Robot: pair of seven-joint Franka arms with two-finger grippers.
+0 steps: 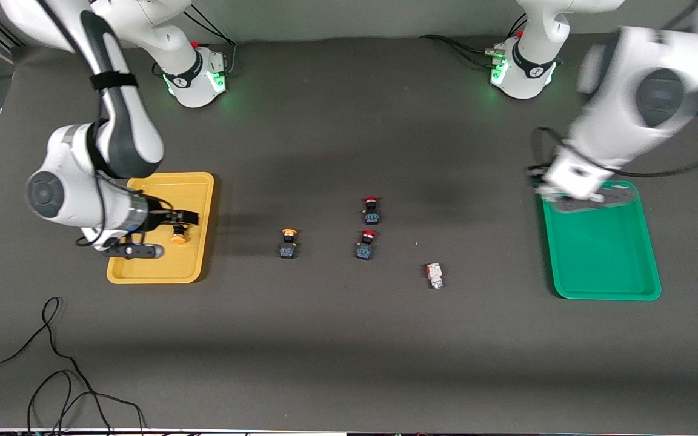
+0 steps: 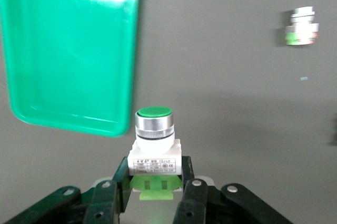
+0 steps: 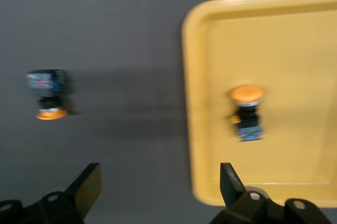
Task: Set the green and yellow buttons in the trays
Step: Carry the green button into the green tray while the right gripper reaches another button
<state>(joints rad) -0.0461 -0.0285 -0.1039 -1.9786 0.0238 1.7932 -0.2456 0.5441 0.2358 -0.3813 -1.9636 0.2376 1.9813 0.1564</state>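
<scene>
Green-capped button (image 2: 154,147) sits clamped in your left gripper (image 2: 155,190) over the green tray (image 1: 640,284)'s rim; carry it inward before lowering. Right gripper (image 3: 158,187), fingers apart, hangs over the yellow tray (image 1: 194,184); its yellow button (image 1: 178,236) lies there.

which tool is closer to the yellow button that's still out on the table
Right. The right tool is open over the yellow tray, beside the loose yellow button. The left tool, shut on a green button, is over the green tray at the table's other end.
</scene>
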